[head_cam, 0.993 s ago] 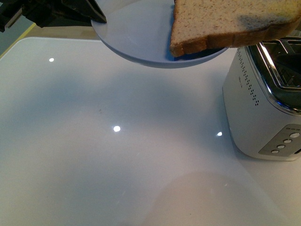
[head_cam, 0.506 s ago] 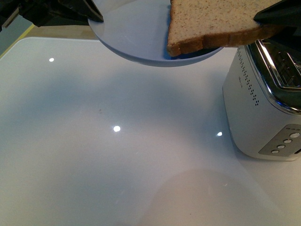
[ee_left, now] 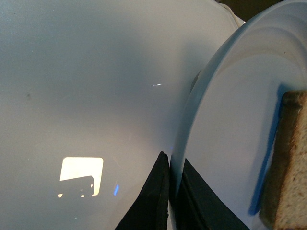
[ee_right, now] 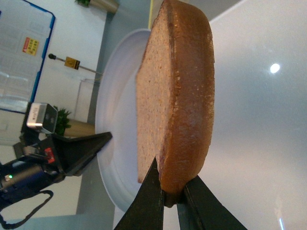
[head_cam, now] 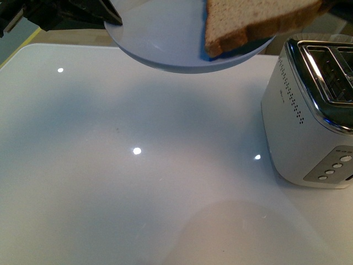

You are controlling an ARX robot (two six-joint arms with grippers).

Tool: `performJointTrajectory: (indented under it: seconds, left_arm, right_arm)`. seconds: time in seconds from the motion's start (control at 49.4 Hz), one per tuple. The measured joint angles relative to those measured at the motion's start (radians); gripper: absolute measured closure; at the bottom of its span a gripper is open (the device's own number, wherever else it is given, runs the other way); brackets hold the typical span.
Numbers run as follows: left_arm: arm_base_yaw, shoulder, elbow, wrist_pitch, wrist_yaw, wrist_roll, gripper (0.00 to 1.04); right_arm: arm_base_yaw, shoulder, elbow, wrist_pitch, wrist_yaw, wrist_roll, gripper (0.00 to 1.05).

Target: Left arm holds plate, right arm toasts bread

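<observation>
The pale blue-grey plate (head_cam: 165, 41) hangs in the air over the far side of the table. My left gripper (ee_left: 170, 165) is shut on its rim, one black finger (ee_left: 153, 196) under it and one on top. The slice of brown bread (head_cam: 251, 22) is raised off the plate's right half, tilted, with its crust toward me. In the right wrist view my right gripper (ee_right: 168, 184) is shut on the bread (ee_right: 177, 96) at the crust edge, and the plate (ee_right: 117, 124) lies behind it. The left gripper (head_cam: 107, 12) shows black at the top left of the front view.
A white two-slot toaster (head_cam: 300, 116) with a chrome top stands at the right, its slots (head_cam: 333, 72) open upward and its buttons (head_cam: 333, 168) facing me. The glossy white table (head_cam: 138, 182) reflects ceiling lights. A wooden strip runs along its far edge.
The bread has risen and tilted more, uncovering the toaster's top. The plate and the left gripper have hardly moved.
</observation>
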Motion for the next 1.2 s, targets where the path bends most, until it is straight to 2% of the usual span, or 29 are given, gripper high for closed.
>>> performJointTrajectory:
  seconds: [0.243, 0.365, 0.425, 0.506, 0.567, 0.689, 0.81, 1.195]
  left_arm:
    - [0.008, 0.0, 0.0, 0.0, 0.0, 0.0, 1.02]
    - [0.008, 0.0, 0.0, 0.0, 0.0, 0.0, 1.02]
    - [0.009, 0.0, -0.002, 0.0, 0.001, 0.0, 1.02]
    - [0.008, 0.0, -0.004, 0.002, 0.005, 0.0, 1.02]
    - [0.008, 0.0, -0.006, 0.003, 0.006, 0.0, 1.02]
    - [0.008, 0.0, -0.009, 0.007, 0.008, 0.0, 1.02]
    - [0.009, 0.0, -0.011, 0.008, 0.007, 0.0, 1.02]
    - [0.009, 0.0, -0.021, 0.017, 0.007, 0.0, 1.02]
  right_arm:
    - [-0.081, -0.122, 0.122, -0.065, 0.008, -0.063, 1.02]
    - [-0.133, -0.165, 0.19, -0.16, 0.127, -0.208, 1.02]
    - [-0.154, -0.168, 0.205, -0.205, 0.207, -0.328, 1.02]
    - [-0.173, -0.161, 0.205, -0.214, 0.256, -0.438, 1.02]
    - [-0.174, -0.153, 0.203, -0.215, 0.286, -0.491, 1.02]
    - [-0.149, -0.119, 0.181, -0.206, 0.409, -0.703, 1.02]
    - [-0.126, -0.074, 0.147, -0.204, 0.462, -0.822, 1.02]
    - [-0.096, 0.074, 0.073, -0.156, 0.521, -0.916, 1.02]
